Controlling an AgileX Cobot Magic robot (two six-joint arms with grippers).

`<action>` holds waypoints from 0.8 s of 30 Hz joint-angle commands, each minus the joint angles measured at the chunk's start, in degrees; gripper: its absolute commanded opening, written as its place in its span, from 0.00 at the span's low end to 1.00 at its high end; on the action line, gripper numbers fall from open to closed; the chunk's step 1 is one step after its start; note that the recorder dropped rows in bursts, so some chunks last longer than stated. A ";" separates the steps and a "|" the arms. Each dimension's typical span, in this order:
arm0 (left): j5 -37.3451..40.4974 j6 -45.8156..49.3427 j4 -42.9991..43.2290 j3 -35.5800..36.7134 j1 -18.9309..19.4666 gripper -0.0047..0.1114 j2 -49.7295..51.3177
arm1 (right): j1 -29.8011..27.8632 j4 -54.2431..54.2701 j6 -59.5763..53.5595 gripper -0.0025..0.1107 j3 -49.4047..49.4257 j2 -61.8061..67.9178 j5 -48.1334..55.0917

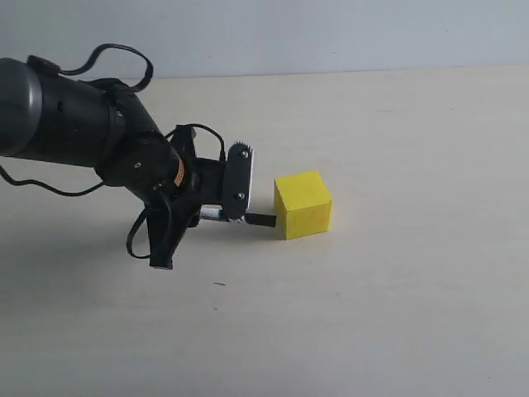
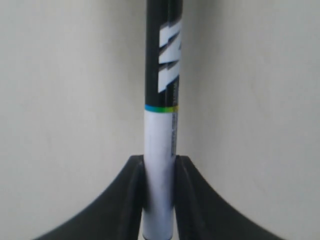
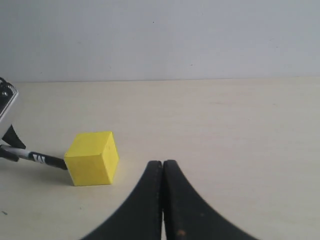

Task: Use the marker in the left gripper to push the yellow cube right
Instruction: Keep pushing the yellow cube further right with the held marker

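The yellow cube (image 1: pixel 302 204) rests on the tan table, right of centre in the exterior view. My left gripper (image 1: pixel 216 213) lies low on the table to the cube's left, shut on the marker (image 1: pixel 258 220). The marker lies level, and its black cap end touches the cube's left face. In the left wrist view the white barrel of the marker (image 2: pixel 160 150) is clamped between both fingers (image 2: pixel 132 200), with the black label band further out. The right wrist view shows the cube (image 3: pixel 92 158) with the marker (image 3: pixel 37 158) at its side. My right gripper (image 3: pixel 162 167) is shut and empty, some way from the cube.
The tan table (image 1: pixel 397 314) stretches flat around the cube up to a pale wall (image 1: pixel 331 33) at the back. The bulky black left arm (image 1: pixel 74 124) with loose cables fills the left side. A tiny dark speck (image 1: pixel 218 284) lies in front of the gripper.
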 commanded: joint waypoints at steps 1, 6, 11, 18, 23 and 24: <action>3.99 -0.57 1.88 -0.84 0.84 0.04 -0.01 | 0.07 -0.06 -0.14 0.02 0.25 -0.30 -0.39; 6.05 -5.79 2.97 -0.84 4.64 0.04 -0.45 | 0.07 -0.06 -0.14 0.02 0.25 -0.30 -0.39; -0.23 -6.79 0.38 -0.84 4.11 0.04 0.71 | 0.07 -0.06 -0.14 0.02 0.25 -0.30 -0.39; 2.97 -6.48 -0.21 -6.38 -1.64 0.04 3.63 | 0.07 -0.06 -0.14 0.02 0.25 -0.30 -0.39; 10.90 -6.71 -1.53 -6.76 1.45 0.04 3.39 | 0.07 -0.06 -0.14 0.02 0.25 -0.30 -0.39; 10.31 -6.71 -1.72 -6.76 0.76 0.04 3.39 | 0.07 -0.06 -0.14 0.02 0.25 -0.30 -0.39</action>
